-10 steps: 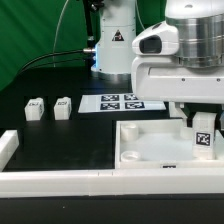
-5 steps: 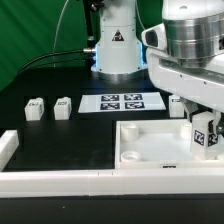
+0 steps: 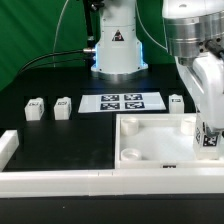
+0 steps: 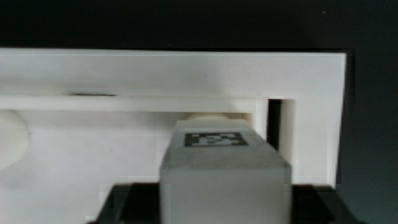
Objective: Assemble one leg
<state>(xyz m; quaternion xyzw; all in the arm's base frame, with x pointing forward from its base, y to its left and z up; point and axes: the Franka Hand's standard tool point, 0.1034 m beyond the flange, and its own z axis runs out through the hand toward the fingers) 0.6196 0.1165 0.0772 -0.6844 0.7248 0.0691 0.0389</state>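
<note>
My gripper (image 3: 209,126) is shut on a leg (image 3: 211,140), a small white post with a square tag facing out. It holds the leg upright over the corner of the large white square panel (image 3: 150,140) on the exterior view's right. In the wrist view the leg (image 4: 222,165) fills the middle between my dark fingers (image 4: 135,205), with the panel's raised rim (image 4: 196,62) and a corner slot beyond it. Three more legs stand on the black table: two (image 3: 35,108) (image 3: 63,106) at the exterior view's left and one (image 3: 177,102) behind the panel.
The marker board (image 3: 122,102) lies behind the panel. A white rail (image 3: 60,181) runs along the front edge and turns up at the exterior view's left (image 3: 8,147). The arm's base (image 3: 115,45) stands at the back, with a green curtain behind.
My gripper has moved with the leg toward the exterior view's right and slightly down, staying near the panel's right corner. The loose leg behind the panel has come into view.
</note>
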